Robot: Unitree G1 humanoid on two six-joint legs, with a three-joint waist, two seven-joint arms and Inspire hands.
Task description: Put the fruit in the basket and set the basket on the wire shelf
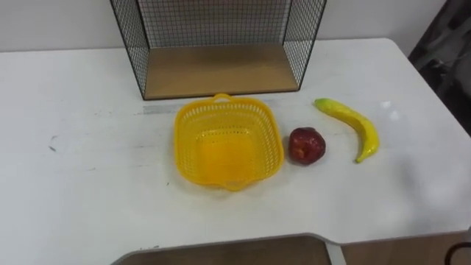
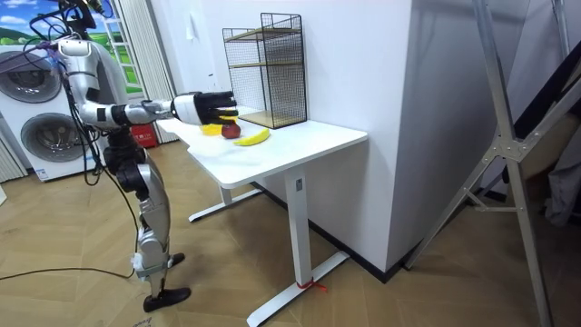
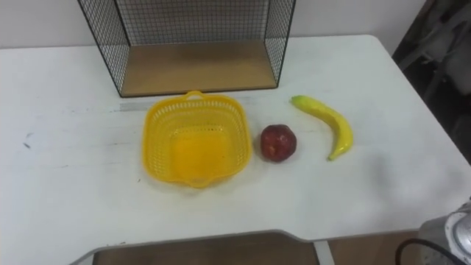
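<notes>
An empty yellow plastic basket [image 1: 193, 126] sits in the middle of the white table [image 1: 73, 162]. Just to its right lies a dark red apple [image 1: 306, 145], close to the basket's rim but apart from it. Further right a yellow banana [image 1: 355, 126] lies alone. Behind the basket stands the black wire shelf [image 1: 221, 70] with a wooden bottom board, its open side towards me. In the room view I stand at the table's long front side with my right arm stretched forward. My right hand [image 2: 204, 107] is open and holds nothing, well higher than the fruit.
The table's front edge [image 1: 243, 241] runs close below the basket, and its right edge lies just past the banana. Washing machines [image 2: 36, 100] stand behind me at the room view's left. A white partition [image 2: 436, 127] and a metal frame [image 2: 508, 154] are at the room view's right.
</notes>
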